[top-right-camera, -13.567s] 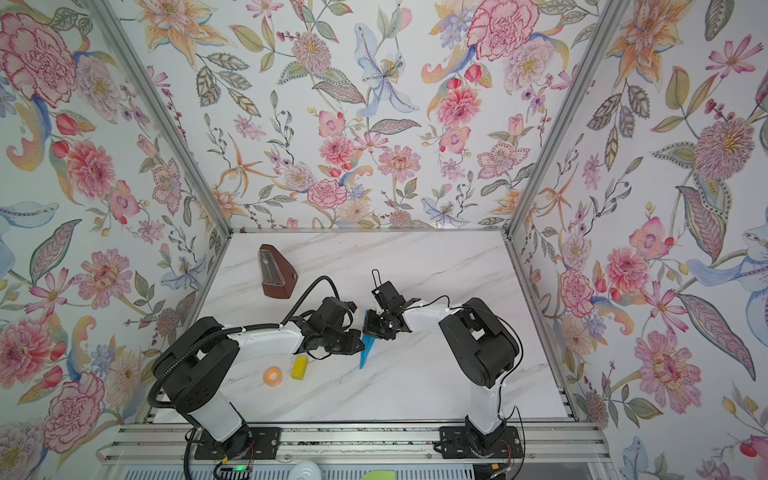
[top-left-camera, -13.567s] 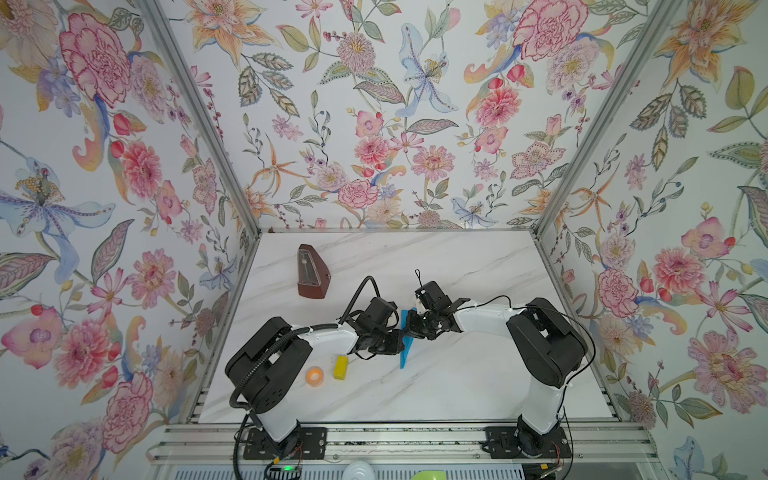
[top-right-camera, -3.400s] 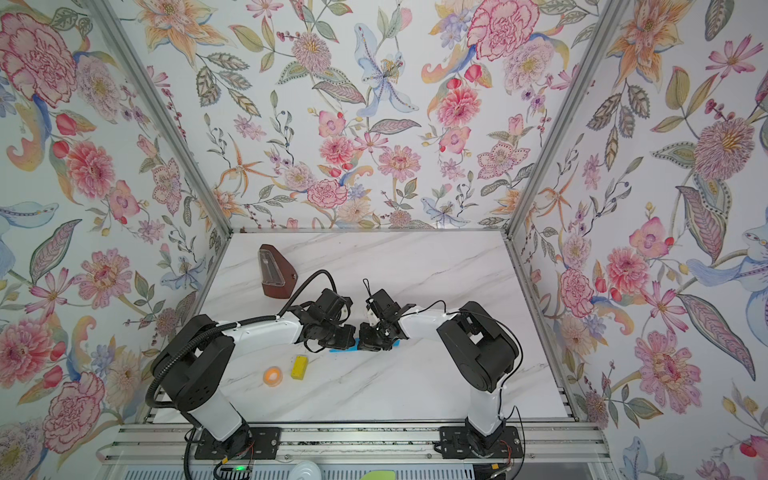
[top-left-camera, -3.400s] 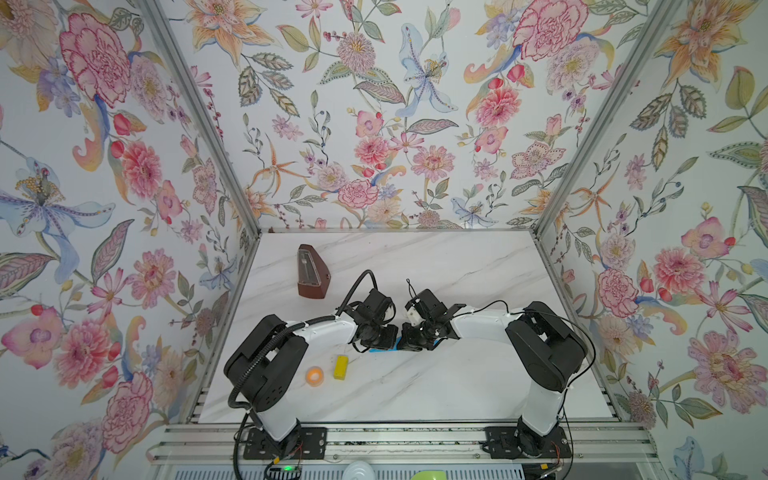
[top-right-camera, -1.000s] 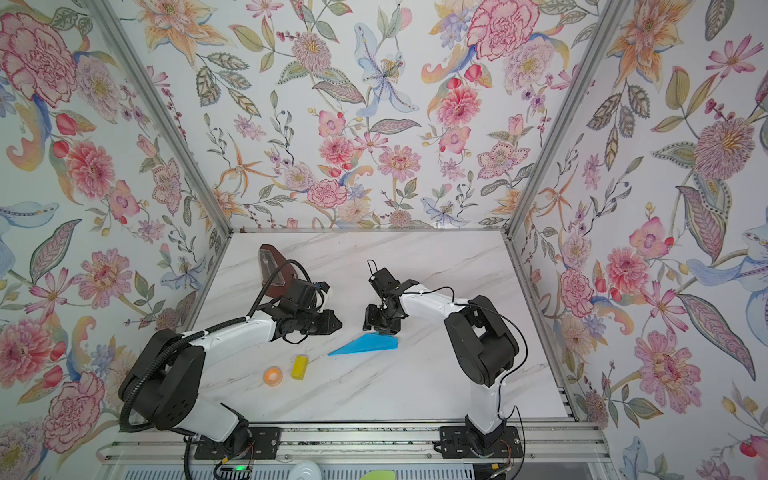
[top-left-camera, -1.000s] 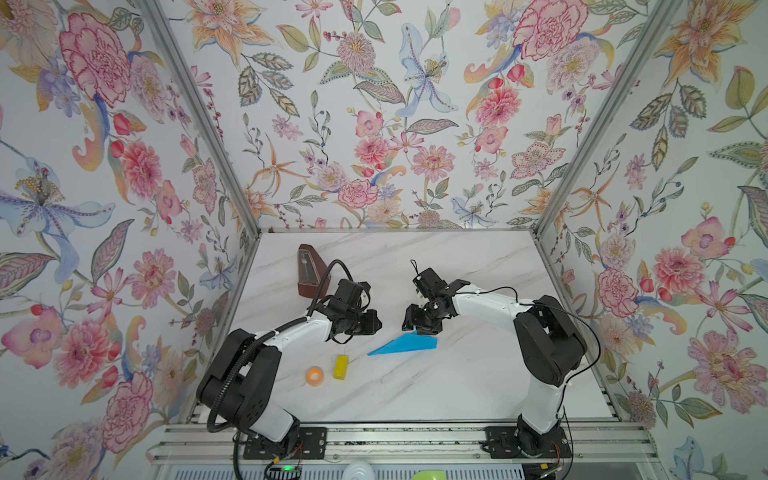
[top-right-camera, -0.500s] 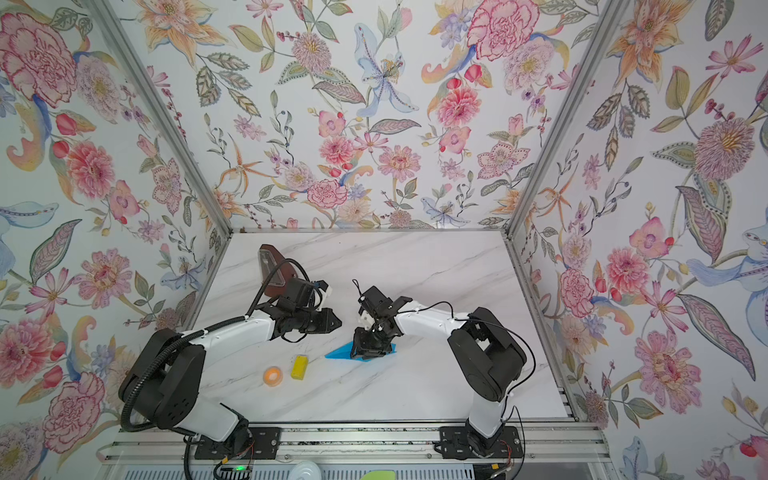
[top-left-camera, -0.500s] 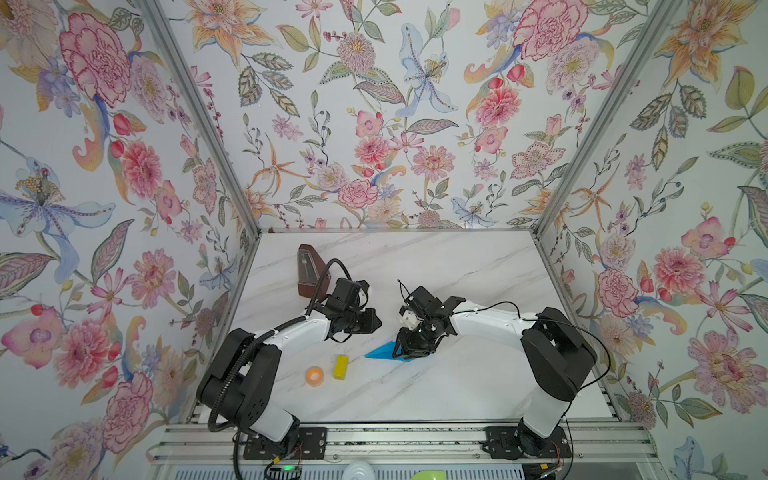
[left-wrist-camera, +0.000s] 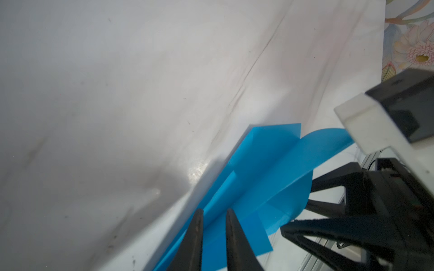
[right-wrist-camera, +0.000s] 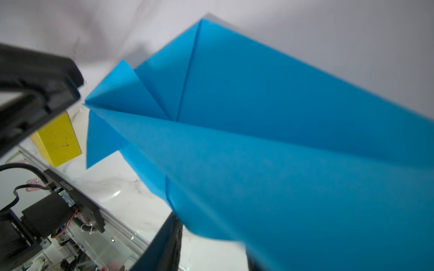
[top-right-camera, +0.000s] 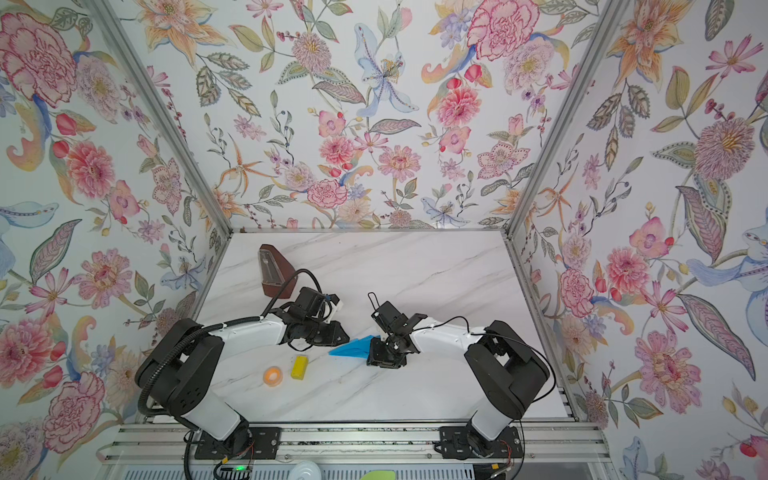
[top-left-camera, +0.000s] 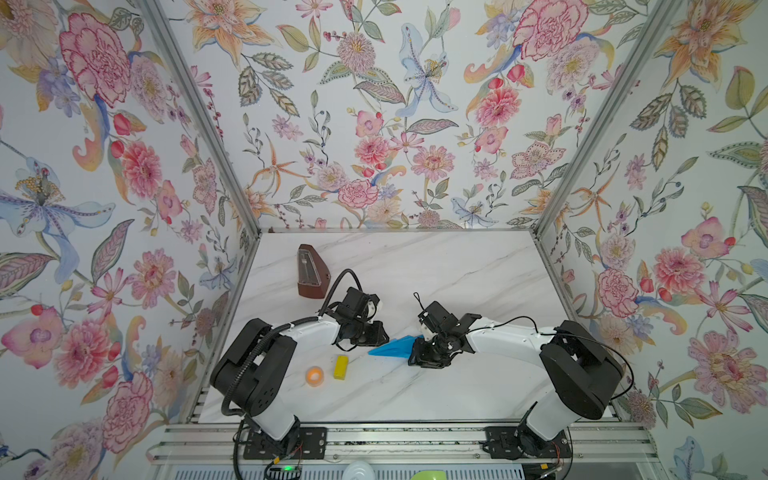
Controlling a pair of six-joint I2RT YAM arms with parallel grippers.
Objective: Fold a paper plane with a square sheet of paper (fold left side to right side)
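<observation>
The square sheet of paper lies folded as a bright blue paper plane [top-left-camera: 390,348] [top-right-camera: 351,347] on the marble table, nose pointing left. My left gripper [top-left-camera: 384,336] [top-right-camera: 345,332] is at the nose. In the left wrist view its jaws [left-wrist-camera: 212,212] stand a narrow gap apart over the blue paper [left-wrist-camera: 270,169]. My right gripper [top-left-camera: 415,354] [top-right-camera: 372,351] is at the tail, where a wing curls upward. In the right wrist view the paper [right-wrist-camera: 258,117] drapes over one finger, and the jaws [right-wrist-camera: 209,237] stand well apart with bare table between them.
A small yellow block [top-left-camera: 340,367] [top-right-camera: 299,367] and an orange tape roll [top-left-camera: 314,376] [top-right-camera: 273,376] lie just in front of the left gripper. A brown metronome [top-left-camera: 309,272] [top-right-camera: 272,270] stands at the back left. The metal rail runs along the table's front edge.
The right gripper came down from behind the paper onto its tail, narrowing its jaws, and a wing has lifted. The left gripper edged forward to the nose.
</observation>
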